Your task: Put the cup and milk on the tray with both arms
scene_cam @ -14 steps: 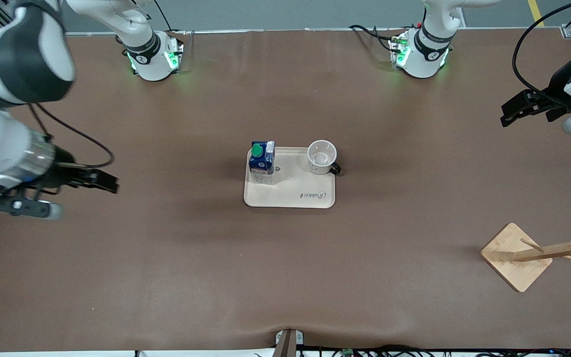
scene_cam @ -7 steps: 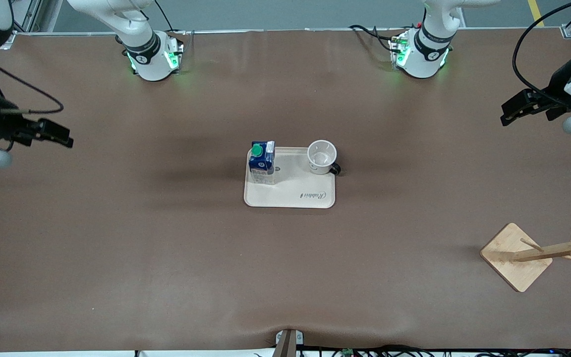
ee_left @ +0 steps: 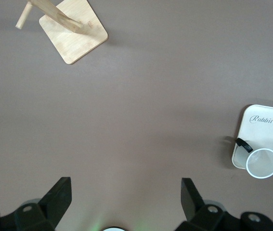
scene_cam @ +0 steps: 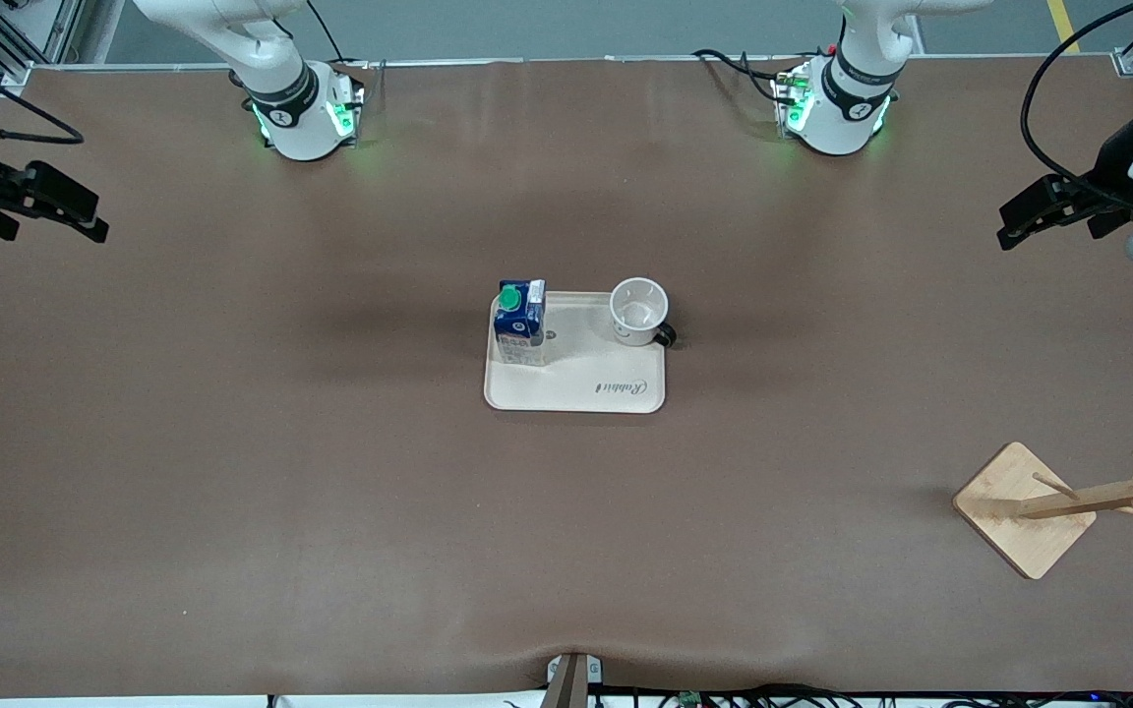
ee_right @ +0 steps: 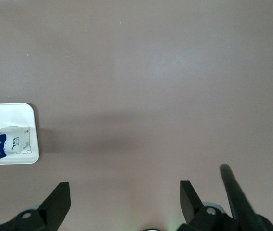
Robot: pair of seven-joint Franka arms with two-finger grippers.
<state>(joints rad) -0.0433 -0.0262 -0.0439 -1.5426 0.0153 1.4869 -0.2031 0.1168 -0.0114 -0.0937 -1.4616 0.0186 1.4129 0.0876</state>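
Observation:
The cream tray (scene_cam: 576, 385) lies at the table's middle. On it the dark blue milk (scene_cam: 519, 323) with a green cap stands upright at the corner toward the right arm's end. The white cup (scene_cam: 639, 311) stands upright on the corner toward the left arm's end, its black handle over the rim. My right gripper (scene_cam: 92, 218) hangs open and empty over the table's edge at its own end. My left gripper (scene_cam: 1007, 226) hangs open and empty over its own end. The left wrist view shows gripper (ee_left: 125, 185), cup (ee_left: 262, 162) and tray (ee_left: 266, 120). The right wrist view shows gripper (ee_right: 124, 187), milk (ee_right: 6, 143) and tray (ee_right: 6, 115).
A wooden peg stand (scene_cam: 1024, 506) with a square base lies near the front camera at the left arm's end, also in the left wrist view as the wooden stand (ee_left: 73, 31). Bare brown tabletop surrounds the tray on every side.
The right arm has swung up and back toward its base end, its gripper moving away from the front camera to the table's edge. The left gripper has barely shifted. Cup and milk stayed put.

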